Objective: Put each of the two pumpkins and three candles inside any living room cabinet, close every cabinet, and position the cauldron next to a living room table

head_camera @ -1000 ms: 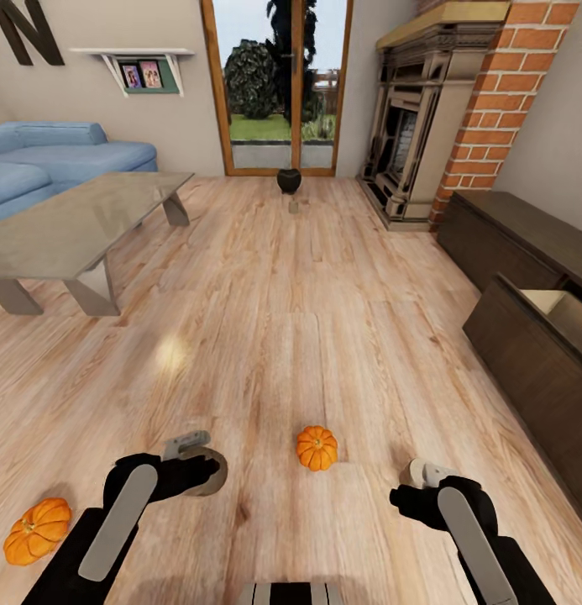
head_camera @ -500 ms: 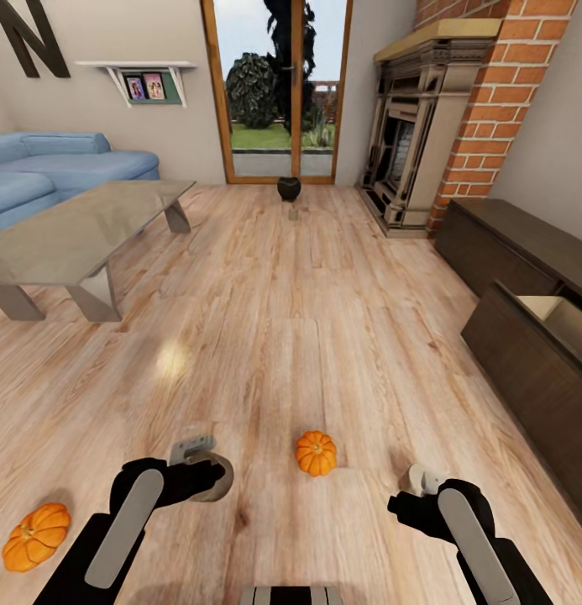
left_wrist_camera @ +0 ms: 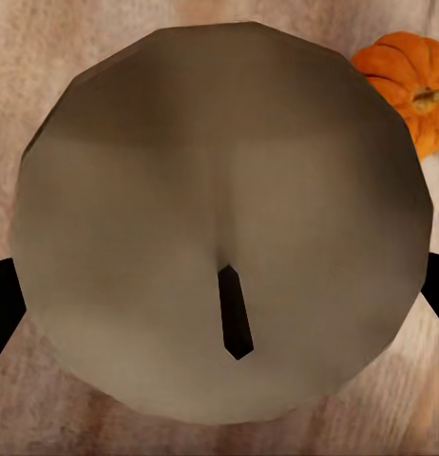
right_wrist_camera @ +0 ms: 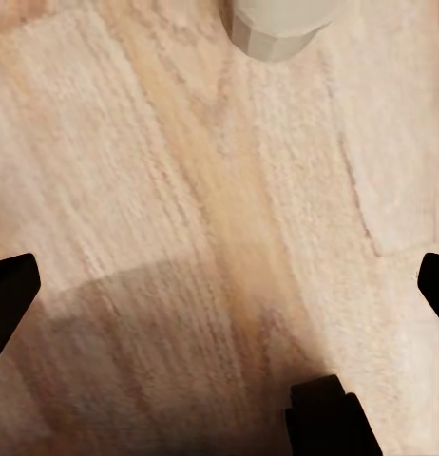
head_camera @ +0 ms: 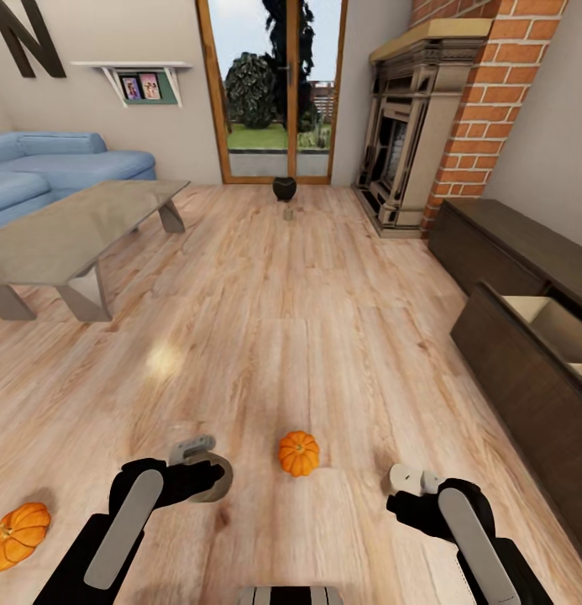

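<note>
Head view, robot standing on the wood floor (head_camera: 324,336), both arms low in front.

Left gripper (head_camera: 208,472): a pale candle (left_wrist_camera: 224,223) sits between its fingers, wick end toward the wrist camera, black finger edges at either side of it. Judged closed on that candle.

Right gripper (head_camera: 408,479): wrist view shows finger tips far apart at the frame edges with bare floor between. Open wide, holding nothing. A second candle (right_wrist_camera: 276,24) stands on the floor just beyond its tips.

Near pumpkin (head_camera: 298,453) on the floor at 12 o'clock from the base, between the two grippers. Second pumpkin (head_camera: 18,534) at about 9 o'clock, well apart.

Cabinet (head_camera: 526,370) at 2 o'clock, one drawer (head_camera: 559,323) pulled open, pale lining visible.

Cauldron (head_camera: 284,188) far off at 12 o'clock by the glass door, a third candle (head_camera: 288,213) just in front of it. Table (head_camera: 72,227) at 10 o'clock.

Judgement: right arm is free and nearest the floor candle; upright axis favours a side grasp.
</note>
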Motion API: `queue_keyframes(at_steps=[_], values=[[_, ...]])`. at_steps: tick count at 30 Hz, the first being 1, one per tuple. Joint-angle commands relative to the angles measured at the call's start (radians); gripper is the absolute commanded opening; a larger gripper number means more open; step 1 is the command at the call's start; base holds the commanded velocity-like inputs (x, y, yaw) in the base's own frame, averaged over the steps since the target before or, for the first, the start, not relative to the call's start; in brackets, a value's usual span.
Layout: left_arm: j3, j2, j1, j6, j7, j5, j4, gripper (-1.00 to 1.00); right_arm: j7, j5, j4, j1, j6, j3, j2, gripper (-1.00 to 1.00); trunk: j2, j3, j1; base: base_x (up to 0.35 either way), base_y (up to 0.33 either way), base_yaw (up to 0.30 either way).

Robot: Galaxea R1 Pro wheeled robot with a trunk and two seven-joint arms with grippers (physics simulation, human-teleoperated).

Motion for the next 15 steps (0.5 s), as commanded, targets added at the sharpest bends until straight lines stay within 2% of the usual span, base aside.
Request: queue_keyframes(at_steps=[1, 6, 11, 15], values=[[-0.002, 0.001, -0.001, 0.002, 0.01, 0.007, -0.001, -1.0, -0.01, -0.018, -0.001, -0.001, 0.002, 0.002, -0.001, 1.0, 0.0, -0.001, 0.0, 0.0, -0.149, 0.0], [-0.002, 0.002, -0.001, 0.002, 0.01, 0.006, -0.001, -1.0, -0.01, -0.058, 0.0, -0.001, 0.002, 0.002, -0.005, 1.0, 0.0, -0.001, 0.0, 0.0, -0.049, 0.0], [-0.002, 0.001, -0.001, 0.002, 0.01, 0.006, -0.001, -1.0, -0.012, -0.057, -0.001, -0.001, 0.001, 0.003, -0.005, 1.0, 0.0, -0.001, 0.0, 0.0, -0.203, 0.0], [-0.002, 0.001, -0.001, 0.002, 0.01, 0.004, -0.001, -1.0, -0.013, -0.052, 0.0, -0.001, 0.0, 0.004, -0.003, 1.0, 0.0, -0.001, 0.0, 0.0, -0.087, -0.05]])
